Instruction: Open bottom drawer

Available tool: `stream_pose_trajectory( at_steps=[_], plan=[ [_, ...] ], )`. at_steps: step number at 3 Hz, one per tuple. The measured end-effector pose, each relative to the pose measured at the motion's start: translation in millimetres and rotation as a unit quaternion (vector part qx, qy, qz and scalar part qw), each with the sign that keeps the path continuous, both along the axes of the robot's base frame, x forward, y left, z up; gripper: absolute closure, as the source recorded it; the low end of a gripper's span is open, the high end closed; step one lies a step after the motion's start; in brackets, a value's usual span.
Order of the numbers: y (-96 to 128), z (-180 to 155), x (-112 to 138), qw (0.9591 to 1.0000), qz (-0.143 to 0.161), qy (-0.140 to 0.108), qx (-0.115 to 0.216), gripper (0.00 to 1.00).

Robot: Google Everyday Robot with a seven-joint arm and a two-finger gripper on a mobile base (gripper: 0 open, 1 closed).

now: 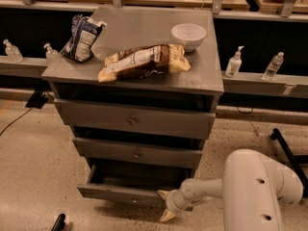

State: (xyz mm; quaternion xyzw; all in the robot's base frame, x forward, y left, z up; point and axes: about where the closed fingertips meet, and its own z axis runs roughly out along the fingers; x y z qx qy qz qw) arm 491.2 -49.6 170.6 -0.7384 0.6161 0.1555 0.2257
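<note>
Bottom drawer (120, 194) stands partly pulled out, lower centre of frame, dark interior showing. Gripper (164, 206) is at the right end of the drawer front, near the floor, fingers spread apart.

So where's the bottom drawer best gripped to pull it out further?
Probably the top lip of the front of the bottom drawer, near the middle, coming from the front and slightly above. The drawer stands partly out, so that lip is exposed with space behind it; a central pull should avoid skewing. The gripper sits at the front's right end, near the floor.
</note>
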Motion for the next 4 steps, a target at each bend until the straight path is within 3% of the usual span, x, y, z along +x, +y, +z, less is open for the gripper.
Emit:
stream_pose_trajectory(
  at_steps=[1, 2, 3, 4],
  plan=[
    [1.0, 2.7, -0.7, 1.0000, 0.003, -0.002, 0.000, 0.38],
    [1.6, 17.7, -1.1, 0.9997, 0.008, -0.024, -0.002, 0.22],
    [2.7, 36.0, -0.3, 0.9986, 0.014, -0.051, -0.003, 0.01],
    [7.2, 69.7, 12.8, 0.9935, 0.033, -0.108, -0.012, 0.00]
  ],
)
